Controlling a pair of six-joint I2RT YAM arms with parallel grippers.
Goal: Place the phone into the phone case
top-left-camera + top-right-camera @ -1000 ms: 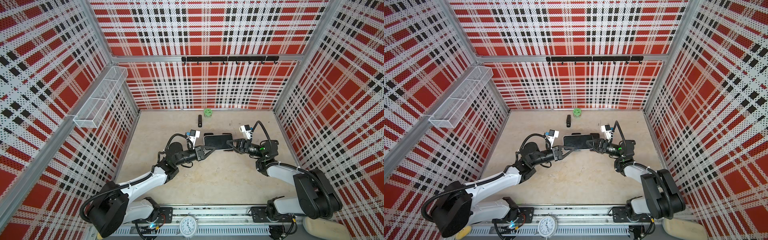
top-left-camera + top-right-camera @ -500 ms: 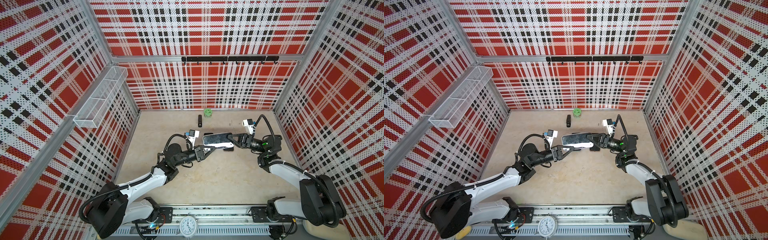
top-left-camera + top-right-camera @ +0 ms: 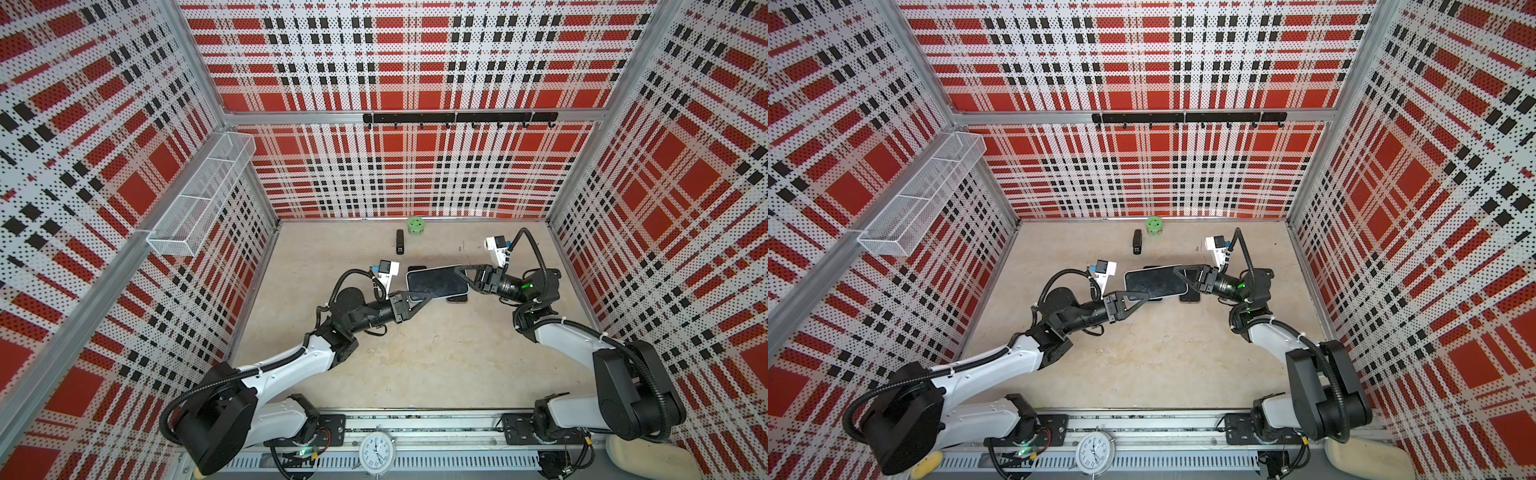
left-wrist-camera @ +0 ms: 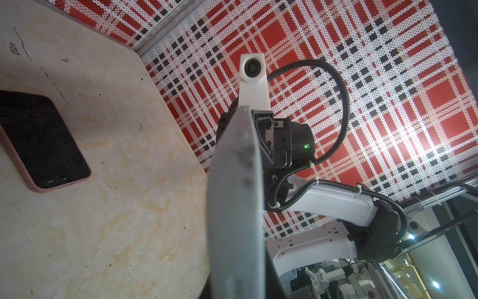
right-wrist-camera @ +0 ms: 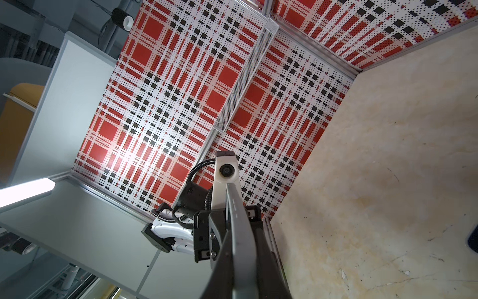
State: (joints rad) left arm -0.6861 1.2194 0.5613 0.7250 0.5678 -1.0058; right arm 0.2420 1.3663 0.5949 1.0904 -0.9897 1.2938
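Right gripper (image 3: 461,276) (image 3: 1183,277): jaws clamped on the phone's right end. A second ago they stood part open at that end.
Left gripper (image 3: 417,298) (image 3: 1138,298): nearly closed, pinching the phone's left end, the same hold as a second ago.
Phone (image 3: 436,282) (image 3: 1152,282): off the table and spanning between the two grippers, dark face up. A white edge shows along its far side, as it did a second ago. Each wrist view sees it edge-on (image 4: 232,194) (image 5: 240,233).
Case (image 4: 38,139): white, around the held phone. In both top views other phones lie under it on the table and only slivers peek out (image 3: 458,299) (image 3: 1190,298).
Phone and case: together between the grippers.
Table (image 3: 415,365) (image 3: 1163,365): beige and scuffed.
Farther back: a black bar (image 3: 400,242) (image 3: 1137,242) and a green tub (image 3: 414,226) (image 3: 1154,226) sit near the back wall, well apart from the phone and in the same spots as before.
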